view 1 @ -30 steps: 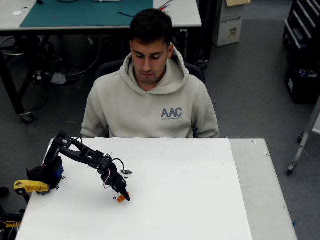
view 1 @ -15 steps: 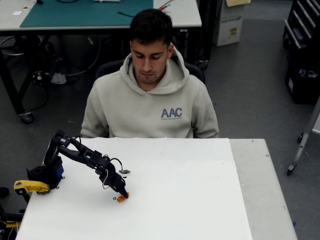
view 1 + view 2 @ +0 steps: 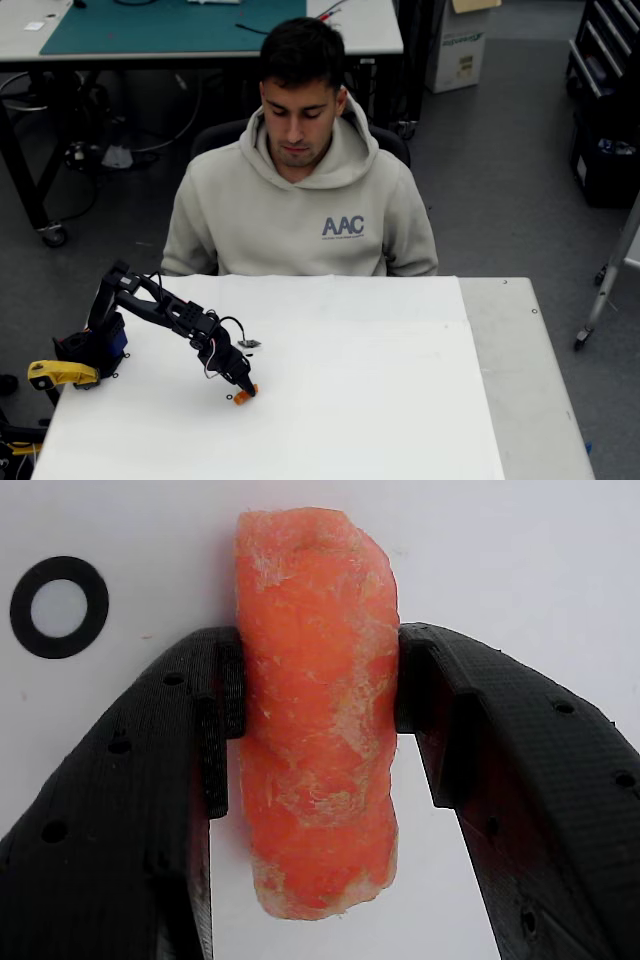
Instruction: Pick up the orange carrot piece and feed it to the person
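Note:
The orange carrot piece (image 3: 315,710) lies on the white table, a stubby orange chunk. In the wrist view both black fingers press against its sides, so my gripper (image 3: 318,695) is shut on it. From overhead, the carrot piece (image 3: 241,397) shows at the tip of my black gripper (image 3: 245,389), low on the table's left part. The person (image 3: 300,190) sits behind the far edge of the table in a beige hoodie, head bowed toward the table.
A black ring mark (image 3: 58,607) is printed on the table beside the carrot. The arm's base (image 3: 90,350) and a yellow clamp (image 3: 60,374) sit at the table's left edge. The white table (image 3: 400,380) stretches to the right.
The arm has drawn slightly left and the gripper has settled around the carrot piece; the person has not moved.

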You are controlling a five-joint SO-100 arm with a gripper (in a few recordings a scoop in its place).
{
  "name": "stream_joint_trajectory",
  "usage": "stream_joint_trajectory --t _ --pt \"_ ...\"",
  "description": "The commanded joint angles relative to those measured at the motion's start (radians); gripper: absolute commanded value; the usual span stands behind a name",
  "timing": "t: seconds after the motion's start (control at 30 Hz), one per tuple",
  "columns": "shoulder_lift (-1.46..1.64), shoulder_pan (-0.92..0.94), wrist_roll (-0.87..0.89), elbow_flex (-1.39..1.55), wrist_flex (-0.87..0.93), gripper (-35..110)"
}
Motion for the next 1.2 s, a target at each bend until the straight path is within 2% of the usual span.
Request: stream_joint_trajectory --t 0.0,0.37,0.53,1.17 --pt "0.017 0.035 -0.005 0.008 0.017 -3" --pt "0.250 -0.048 0.003 -0.138 0.014 -3" --pt "0.311 -0.083 0.103 -0.207 0.011 -3" --pt "0.325 -0.396 0.137 -0.643 0.011 -3"
